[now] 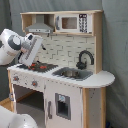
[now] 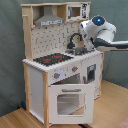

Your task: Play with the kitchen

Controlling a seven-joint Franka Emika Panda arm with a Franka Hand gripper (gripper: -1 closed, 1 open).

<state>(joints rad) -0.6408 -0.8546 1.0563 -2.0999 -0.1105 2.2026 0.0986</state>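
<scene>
the gripper (image 1: 26,61) hovers in front of the kitchen (image 1: 65,75); whether its jaws are clenched can't be told

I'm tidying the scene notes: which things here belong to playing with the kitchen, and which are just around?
For the job: kitchen, stovetop, sink, faucet, oven door, gripper.
Just around: curtain, floor.

Both ext. views face kitchen (image 1: 65,75) (image 2: 60,65), opposite corners.
</scene>
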